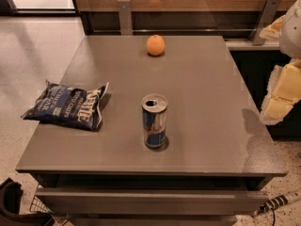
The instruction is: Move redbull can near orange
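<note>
Standing upright near the front edge of the table point(211, 131), the redbull can point(154, 121) (silver top up) is untouched. A chip bag point(68, 106) lies to its left. The end effector point(281, 94) hangs beyond the table's right side; it is open. The orange point(155, 45) rests by the far edge, well apart from the can.

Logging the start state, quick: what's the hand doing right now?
Hand: right of the table, away from the redbull can; open.
</note>
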Robot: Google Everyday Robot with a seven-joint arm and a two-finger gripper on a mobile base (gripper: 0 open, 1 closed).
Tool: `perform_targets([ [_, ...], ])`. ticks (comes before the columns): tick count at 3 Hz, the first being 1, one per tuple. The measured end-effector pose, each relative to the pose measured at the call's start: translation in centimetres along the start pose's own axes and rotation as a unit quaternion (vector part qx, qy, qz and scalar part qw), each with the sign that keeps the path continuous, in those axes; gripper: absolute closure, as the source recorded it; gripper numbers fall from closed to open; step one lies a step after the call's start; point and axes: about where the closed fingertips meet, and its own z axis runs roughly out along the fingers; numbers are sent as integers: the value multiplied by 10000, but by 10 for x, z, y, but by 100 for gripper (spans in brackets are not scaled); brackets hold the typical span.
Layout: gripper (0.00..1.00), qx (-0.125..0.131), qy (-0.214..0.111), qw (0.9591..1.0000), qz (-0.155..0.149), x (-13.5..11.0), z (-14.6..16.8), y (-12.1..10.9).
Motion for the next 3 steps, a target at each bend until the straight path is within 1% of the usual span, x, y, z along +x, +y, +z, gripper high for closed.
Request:
perform_targets([
  [1, 0, 0, 0, 10000, 0, 0, 0, 0],
  [2, 0, -55, -266, 9996, 26, -2, 2, 4],
  [3, 0, -221, -1091, 9937, 91, 9, 35, 12],
])
